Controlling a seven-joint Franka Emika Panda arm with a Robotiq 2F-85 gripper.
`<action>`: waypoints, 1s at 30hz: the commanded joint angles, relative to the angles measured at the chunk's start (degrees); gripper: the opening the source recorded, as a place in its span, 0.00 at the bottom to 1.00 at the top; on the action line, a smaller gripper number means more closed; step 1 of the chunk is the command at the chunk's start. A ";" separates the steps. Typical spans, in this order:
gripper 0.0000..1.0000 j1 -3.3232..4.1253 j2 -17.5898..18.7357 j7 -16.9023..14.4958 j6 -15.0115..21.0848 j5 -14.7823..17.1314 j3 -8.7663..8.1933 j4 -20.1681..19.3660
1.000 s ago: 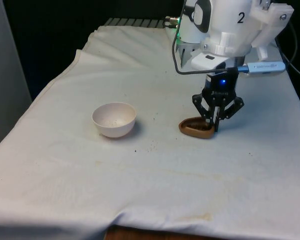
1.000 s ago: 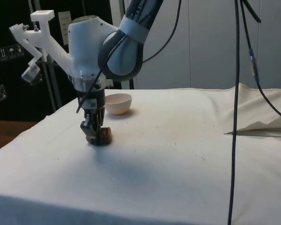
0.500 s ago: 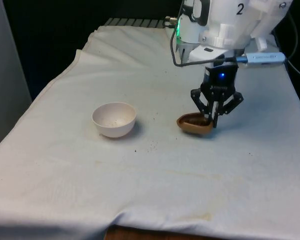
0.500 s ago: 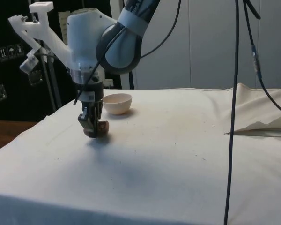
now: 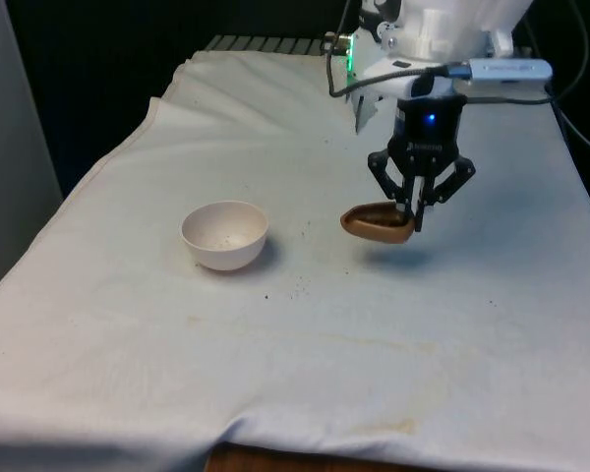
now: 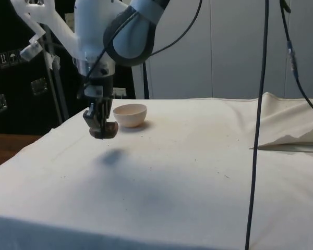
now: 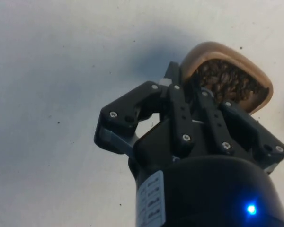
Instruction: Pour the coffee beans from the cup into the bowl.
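Two vessels show in the front view: one brown cup [image 5: 379,223], shallow and smooth-walled, just right of the frame's centre, and one white bowl [image 5: 224,234], round and matte, left of centre on the cloth-covered worktop [image 5: 305,354]. The black hand [image 5: 413,214] is clamped on the cup's rim and holds it clear of the cloth, a soft shadow lying beneath it. A few dark specks lie on the cloth between bowl and cup.

In the side view, the hand [image 6: 100,127] hangs at the left of the frame with the cup [image 6: 105,130] pinched in it, above its shadow on the wrinkled white cloth [image 6: 188,182]. The bowl [image 6: 130,114] stands just beyond, apart from the cup.

From the wrist, one finger [image 7: 179,111] presses at the cup's rim. The cup [image 7: 217,64], at the upper right of the frame, has a glossy tan wall and holds many dark, oval coffee beans [image 7: 225,82].
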 commanded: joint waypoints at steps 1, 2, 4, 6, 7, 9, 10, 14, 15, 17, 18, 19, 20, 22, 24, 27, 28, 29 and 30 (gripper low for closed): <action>0.00 -0.06 -0.29 -0.29 -0.17 0.34 0.00 0.00; 0.00 -0.80 -0.97 -1.32 -0.46 1.49 0.69 -0.40; 0.00 -0.97 -1.78 -2.12 -0.86 2.46 0.57 -0.40; 0.00 -1.15 -2.23 -2.58 -1.20 2.98 0.52 -0.40; 0.00 -1.20 -2.41 -2.86 -1.43 3.27 0.40 -0.34; 0.00 -1.32 -3.04 -3.72 -1.89 4.01 0.11 -0.23; 0.00 -0.63 -2.52 -2.81 -1.55 3.09 -0.40 -0.06; 0.00 -1.43 -3.84 -4.93 -2.46 4.98 -0.52 -0.11; 0.00 -1.49 -4.01 -5.16 -2.64 5.16 -0.63 -0.06; 0.00 -1.55 -4.35 -5.67 -2.92 5.61 -0.97 0.00; 0.00 -0.97 -4.30 -5.39 -2.64 5.16 -1.83 0.06; 0.00 -1.60 -4.64 -6.42 -3.09 6.13 -1.32 0.11; 0.00 -1.60 -4.81 -6.70 -3.21 6.42 -1.55 0.11; 0.00 -1.72 -5.16 -7.45 -3.38 6.99 -1.89 0.11; 0.00 -1.78 -5.61 -8.42 -3.61 7.73 -2.52 0.17; 0.00 -1.83 -5.73 -8.82 -3.72 8.02 -2.75 0.23; 0.00 -1.83 -6.02 -9.57 -3.95 8.59 -3.21 0.29; 0.00 -1.89 -6.19 -10.03 -4.01 9.00 -3.44 0.34; 0.00 -1.89 -6.30 -10.49 -4.13 9.40 -3.67 0.34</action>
